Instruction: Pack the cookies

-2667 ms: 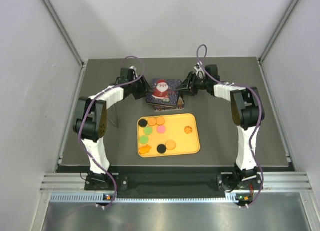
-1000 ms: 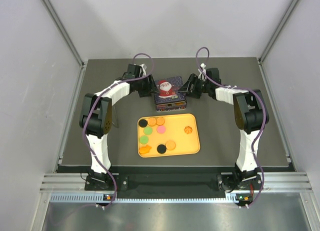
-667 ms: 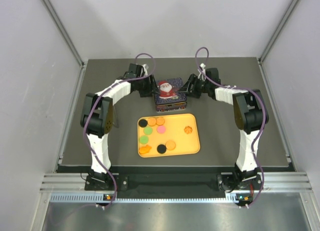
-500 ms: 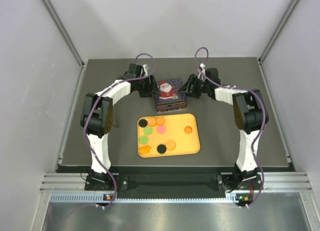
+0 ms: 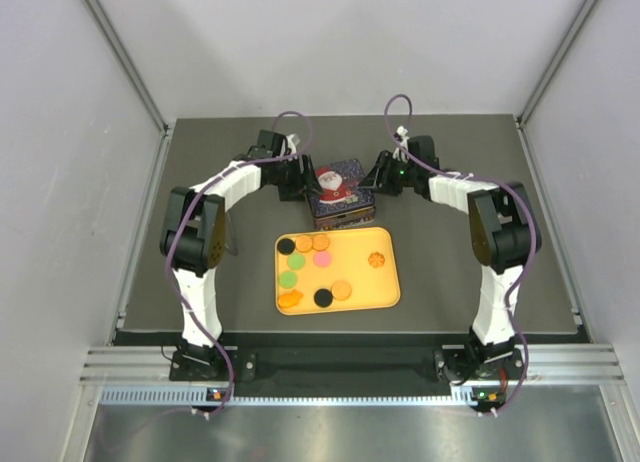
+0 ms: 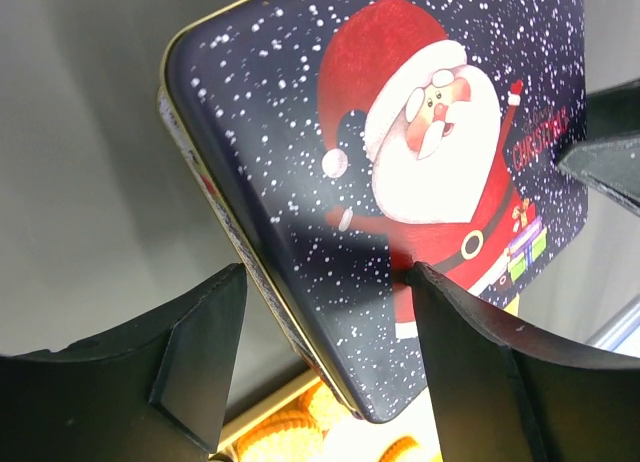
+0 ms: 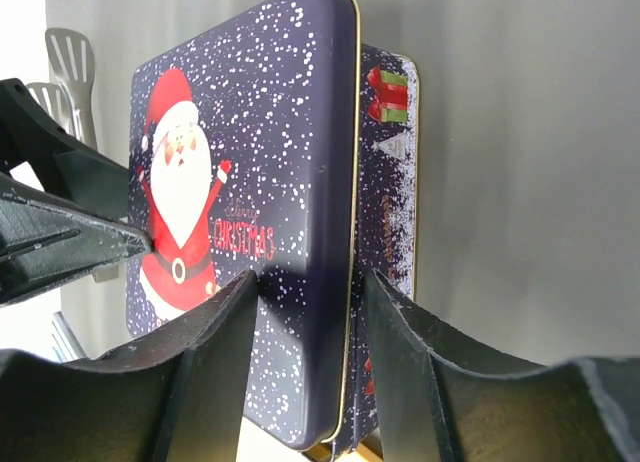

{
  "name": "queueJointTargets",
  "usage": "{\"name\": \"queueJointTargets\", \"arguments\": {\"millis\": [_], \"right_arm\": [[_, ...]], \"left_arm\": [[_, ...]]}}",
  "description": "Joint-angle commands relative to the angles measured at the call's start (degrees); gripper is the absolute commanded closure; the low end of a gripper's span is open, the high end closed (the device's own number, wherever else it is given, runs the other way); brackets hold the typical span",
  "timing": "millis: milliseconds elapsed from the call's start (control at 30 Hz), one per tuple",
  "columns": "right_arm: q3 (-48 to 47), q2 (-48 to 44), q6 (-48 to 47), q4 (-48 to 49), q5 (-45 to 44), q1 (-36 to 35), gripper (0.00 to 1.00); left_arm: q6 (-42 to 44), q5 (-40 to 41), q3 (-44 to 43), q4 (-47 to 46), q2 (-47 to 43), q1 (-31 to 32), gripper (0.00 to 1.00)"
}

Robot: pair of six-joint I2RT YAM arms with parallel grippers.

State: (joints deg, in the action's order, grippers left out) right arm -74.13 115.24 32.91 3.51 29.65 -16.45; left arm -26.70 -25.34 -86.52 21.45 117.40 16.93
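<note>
My left gripper [image 6: 325,274] and right gripper [image 7: 310,278] are at opposite edges of the Santa lid [image 5: 337,180]; the cookies [image 5: 323,259] lie nearer, on the yellow tray [image 5: 385,287].

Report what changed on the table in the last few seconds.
The dark blue square tin lid printed with Santa, between the left gripper and right gripper, shifted right, from overhanging the left side of the tin base to more squarely above it; the left arm swung inward with it. The small round coloured cookies and the yellow plastic tray stayed put.
</note>
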Motion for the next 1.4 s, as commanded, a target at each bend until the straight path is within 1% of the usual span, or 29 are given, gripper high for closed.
{"name": "queueJointTargets", "arguments": {"millis": [0,33,67,133,167,267,467,567,667,733,833,867,1000,1033,1167,1267,1367], "right_arm": [[0.56,-3.88,-1.53,1.24,1.11,-1.83,0.54],[0.65,-3.97,-1.62,1.15,1.03,-1.83,0.54],[0.74,-4.23,-1.79,0.98,1.11,-1.83,0.47],[1.09,-4.76,-2.58,0.10,0.94,-1.92,0.40],[1.18,-5.11,-2.93,-0.43,-0.02,-1.83,0.34],[0.48,-6.25,-4.51,-2.79,-1.60,-1.75,0.26],[0.82,-9.06,-3.99,-5.52,-3.63,-0.25,0.14],[1.44,-11.00,-3.73,-6.93,-4.51,0.36,0.13],[4.60,-14.33,-3.03,-7.46,-6.18,0.54,0.13],[8.20,-17.22,-2.06,-6.94,-6.71,0.54,0.13],[13.91,-21.26,-0.13,-4.66,-7.41,-0.07,0.12],[16.27,-22.33,0.31,-4.30,-8.20,-0.51,0.12],[19.97,-26.55,3.64,-3.95,-12.41,-5.33,0.11],[20.51,-27.43,4.44,-1.95,-13.21,-6.13,0.11],[20.25,-26.39,7.08,0.35,-15.49,-8.69,0.10],[20.08,-24.81,10.24,2.20,-16.72,-9.30,0.10],[21.47,-22.78,15.42,4.92,-17.52,-9.57,0.10]], "left_arm": [[0.60,-1.46,2.85,2.28,-2.00,1.00,0.28],[0.42,-1.64,2.85,2.02,-2.27,0.91,0.28],[0.24,-1.12,2.76,1.84,-2.44,0.83,0.28],[-0.11,-0.33,2.67,1.66,-3.05,0.56,0.28],[-0.02,0.38,2.67,1.58,-3.06,0.48,0.28],[0.24,2.23,2.15,1.75,-3.41,0.39,0.28],[1.21,2.67,1.18,1.22,-4.11,0.04,0.27],[2.09,2.84,0.13,1.92,-4.29,-0.40,0.27],[2.88,3.11,-1.01,2.54,-4.90,-1.37,0.27],[3.84,3.28,-2.50,3.07,-4.82,-2.07,0.27],[6.83,5.83,-6.01,5.79,-3.94,-2.16,0.27],[7.53,6.61,-6.64,5.62,-3.85,-2.16,0.27],[11.48,9.95,-9.27,4.04,-2.71,-2.16,0.27],[12.36,10.22,-10.67,3.69,-1.66,-2.16,0.27],[14.92,10.84,-15.60,4.91,1.95,-2.16,0.28],[17.29,11.98,-16.57,2.20,2.74,-2.16,0.27],[18.87,11.63,-17.54,-0.62,4.49,-2.16,0.27]]}}
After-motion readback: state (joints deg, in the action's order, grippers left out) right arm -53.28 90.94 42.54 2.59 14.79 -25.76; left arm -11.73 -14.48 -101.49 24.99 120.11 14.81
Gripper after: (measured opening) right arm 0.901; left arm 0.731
